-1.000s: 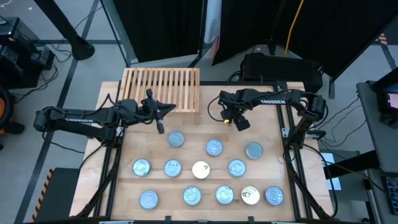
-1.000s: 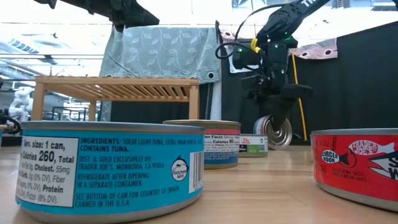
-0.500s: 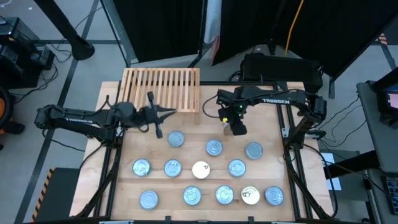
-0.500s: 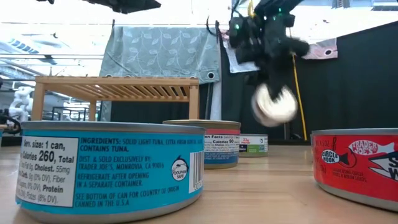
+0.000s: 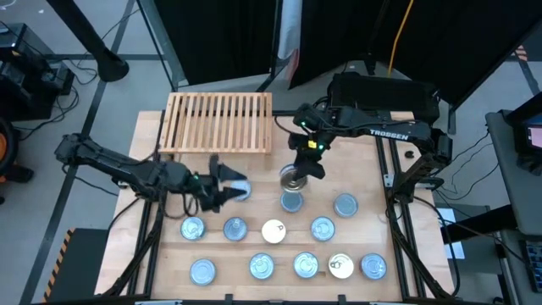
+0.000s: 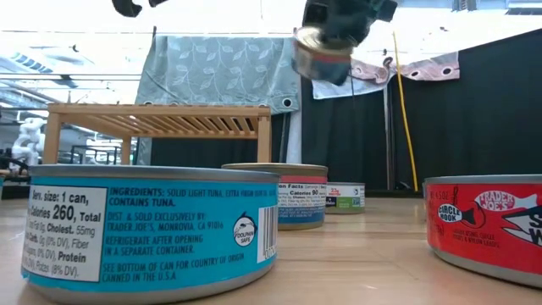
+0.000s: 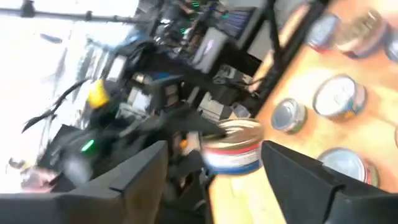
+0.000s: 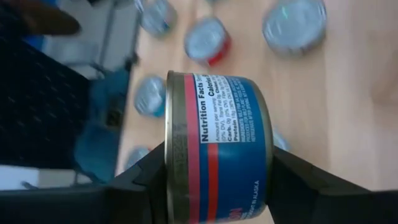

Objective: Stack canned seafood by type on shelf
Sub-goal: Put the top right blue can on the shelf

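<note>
Clamping a red-and-blue-labelled can (image 5: 293,178) in mid-air, the right gripper (image 5: 298,174) is hovering at 5 o'clock of the shelf (image 5: 220,121). The left gripper (image 5: 227,188), fingers apart, is hanging at 6 o'clock of the shelf, over a silvery can (image 5: 241,187).

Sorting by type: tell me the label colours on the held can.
Blue with a red band, on the can in the right gripper; clearest in right wrist view.

The left gripper (image 5: 227,190) reaches low over the counter (image 5: 373,178), fingers spread. The right gripper (image 5: 296,175) hangs raised, its fingers clamping a can (image 8: 214,146).
</note>
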Robot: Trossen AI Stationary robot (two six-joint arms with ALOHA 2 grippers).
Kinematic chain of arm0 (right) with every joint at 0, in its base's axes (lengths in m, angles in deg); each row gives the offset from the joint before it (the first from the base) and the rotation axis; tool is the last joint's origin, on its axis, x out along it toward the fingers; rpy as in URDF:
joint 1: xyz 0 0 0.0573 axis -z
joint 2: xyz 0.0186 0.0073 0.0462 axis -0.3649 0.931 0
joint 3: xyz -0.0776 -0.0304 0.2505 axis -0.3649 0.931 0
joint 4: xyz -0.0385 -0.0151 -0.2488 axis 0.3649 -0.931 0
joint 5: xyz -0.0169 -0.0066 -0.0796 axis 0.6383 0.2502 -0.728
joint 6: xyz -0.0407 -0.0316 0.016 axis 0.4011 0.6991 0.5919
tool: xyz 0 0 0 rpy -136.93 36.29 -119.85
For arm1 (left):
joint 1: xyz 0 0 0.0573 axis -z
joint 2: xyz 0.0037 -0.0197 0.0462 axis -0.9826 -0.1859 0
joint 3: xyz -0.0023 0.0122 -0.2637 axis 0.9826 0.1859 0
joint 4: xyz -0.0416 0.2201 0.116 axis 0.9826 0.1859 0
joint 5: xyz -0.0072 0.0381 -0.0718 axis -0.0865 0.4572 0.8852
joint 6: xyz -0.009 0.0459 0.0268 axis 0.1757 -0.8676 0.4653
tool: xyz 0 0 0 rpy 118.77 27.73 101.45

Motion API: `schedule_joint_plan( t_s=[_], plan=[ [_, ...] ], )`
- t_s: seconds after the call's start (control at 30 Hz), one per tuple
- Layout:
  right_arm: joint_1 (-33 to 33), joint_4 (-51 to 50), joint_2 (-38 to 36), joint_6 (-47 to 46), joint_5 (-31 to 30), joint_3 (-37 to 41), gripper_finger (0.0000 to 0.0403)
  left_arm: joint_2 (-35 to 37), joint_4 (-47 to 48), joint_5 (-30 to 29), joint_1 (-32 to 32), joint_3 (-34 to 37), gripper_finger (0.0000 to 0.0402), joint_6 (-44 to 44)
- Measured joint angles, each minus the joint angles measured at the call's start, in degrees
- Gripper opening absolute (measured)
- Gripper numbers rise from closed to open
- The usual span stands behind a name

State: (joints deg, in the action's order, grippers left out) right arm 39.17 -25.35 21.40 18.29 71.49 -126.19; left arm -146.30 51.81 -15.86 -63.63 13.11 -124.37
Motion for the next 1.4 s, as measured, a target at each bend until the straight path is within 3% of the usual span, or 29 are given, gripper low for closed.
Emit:
schedule_joint_plan(
  t_s=[0.23,0.33,0.5,0.57,0.63,0.83,0.97,1.2,1.4],
  plan=[
    [0.19,17.59,-0.02,-8.28,5.30,0.00,0.0183,-9.04,-10.90,-11.15,2.81,0.03,0.0294,-4.27],
    [0.23,23.58,-0.04,-9.67,5.51,-0.04,0.0186,-11.05,-18.88,-19.49,4.54,0.07,0.0294,-3.99],
    [0.23,33.14,-0.04,-8.84,5.32,-0.09,0.0187,-10.67,-35.76,-34.58,6.33,0.07,0.0294,10.95],
    [0.23,36.32,-0.07,-7.38,4.25,-0.09,0.0185,-8.58,-37.30,-39.27,6.54,0.07,0.0294,19.23],
    [0.14,38.90,-0.07,-5.40,1.98,-0.09,0.0184,-5.64,-34.77,-40.37,6.54,0.07,0.0294,28.00],
    [0.12,46.53,-0.07,-1.96,-2.49,-0.09,0.0187,5.38,-13.39,-30.34,3.81,-1.69,0.0294,55.47],
    [0.12,50.45,-0.07,-2.05,-4.59,-0.09,0.0187,9.98,3.13,-21.75,-1.67,-7.16,0.0294,66.33],
    [0.12,57.72,0.08,-4.48,-9.35,-0.09,0.0187,10.52,17.59,-3.81,-12.11,-15.66,0.0294,72.92],
    [0.12,61.11,0.37,-5.40,-9.91,-0.09,0.0187,8.71,20.82,2.77,-15.74,-16.44,0.0307,70.00]
  ],
)
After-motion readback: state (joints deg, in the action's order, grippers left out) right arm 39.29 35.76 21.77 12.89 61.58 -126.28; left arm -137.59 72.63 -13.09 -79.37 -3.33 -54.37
